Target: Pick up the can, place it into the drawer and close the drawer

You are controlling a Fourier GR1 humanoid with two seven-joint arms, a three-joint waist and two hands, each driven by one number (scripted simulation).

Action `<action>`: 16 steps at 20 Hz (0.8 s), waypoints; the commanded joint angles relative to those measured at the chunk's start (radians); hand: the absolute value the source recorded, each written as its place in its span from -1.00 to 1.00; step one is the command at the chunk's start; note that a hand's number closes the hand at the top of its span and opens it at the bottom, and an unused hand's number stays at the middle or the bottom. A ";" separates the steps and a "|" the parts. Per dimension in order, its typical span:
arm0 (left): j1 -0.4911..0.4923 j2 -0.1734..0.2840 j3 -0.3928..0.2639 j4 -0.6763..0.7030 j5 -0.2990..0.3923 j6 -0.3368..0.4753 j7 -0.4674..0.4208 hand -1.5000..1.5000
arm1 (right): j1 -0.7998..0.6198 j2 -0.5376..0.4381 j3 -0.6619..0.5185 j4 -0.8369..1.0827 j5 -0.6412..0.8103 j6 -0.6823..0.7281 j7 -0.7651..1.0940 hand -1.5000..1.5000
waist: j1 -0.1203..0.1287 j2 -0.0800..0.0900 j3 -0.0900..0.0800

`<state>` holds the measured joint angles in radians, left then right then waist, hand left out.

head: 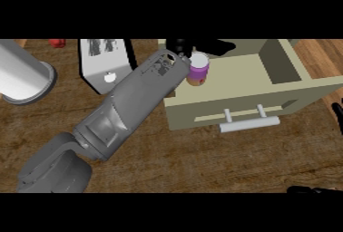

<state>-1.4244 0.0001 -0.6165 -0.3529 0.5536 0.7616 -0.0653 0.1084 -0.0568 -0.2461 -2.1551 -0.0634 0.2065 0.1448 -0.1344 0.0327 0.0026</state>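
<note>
Can (198,69): let go by the left hand (194,46) in the open drawer (234,93) — fingers stretched out behind it.
Left: shut drawer.
Right hand (338,115): edge of view — fingers unclear.

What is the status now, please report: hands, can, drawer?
Left hand open beside the can, which stands in the open drawer. Right hand at right edge, fingers not readable. Nothing blocks the drawer.
</note>
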 commanded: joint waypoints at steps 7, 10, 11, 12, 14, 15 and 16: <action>0.004 0.000 0.003 -0.054 0.091 0.033 0.002 -1.00 | -0.024 -0.090 0.049 -0.099 0.226 0.008 -0.063 -1.00 | 0.016 -0.006 -0.002; -0.002 0.000 0.019 -0.055 0.116 0.017 -0.026 -1.00 | -0.031 -0.112 0.047 -0.071 0.288 0.005 -0.108 -1.00 | 0.037 -0.007 -0.001; -0.023 0.000 0.045 -0.048 0.133 0.023 -0.027 -1.00 | -0.027 -0.117 0.074 -0.090 0.310 0.015 -0.106 -1.00 | 0.032 -0.006 -0.001; -0.008 0.000 0.055 -0.037 0.132 0.024 -0.074 -1.00 | 0.007 -0.109 0.077 -0.071 0.334 0.012 -0.164 -1.00 | 0.037 -0.006 -0.001; -0.015 0.000 0.018 -0.082 0.151 0.045 -0.046 -1.00 | -0.076 -0.139 0.094 -0.054 0.388 0.000 -0.124 -1.00 | 0.042 -0.007 -0.001; -0.036 0.000 0.046 -0.046 0.152 0.031 -0.053 -1.00 | -0.069 -0.137 0.111 -0.064 0.439 -0.015 -0.123 -1.00 | 0.052 -0.008 -0.002; -0.025 0.000 0.020 -0.082 0.155 0.081 -0.054 -1.00 | -0.063 -0.149 0.135 -0.066 0.487 -0.011 -0.127 -1.00 | 0.049 -0.011 -0.001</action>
<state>-1.4334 0.0000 -0.5907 -0.4162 0.6881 0.8044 -0.1121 0.0625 -0.1794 -0.1572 -2.2217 0.3031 0.2049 0.0287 -0.0958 0.0253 0.0013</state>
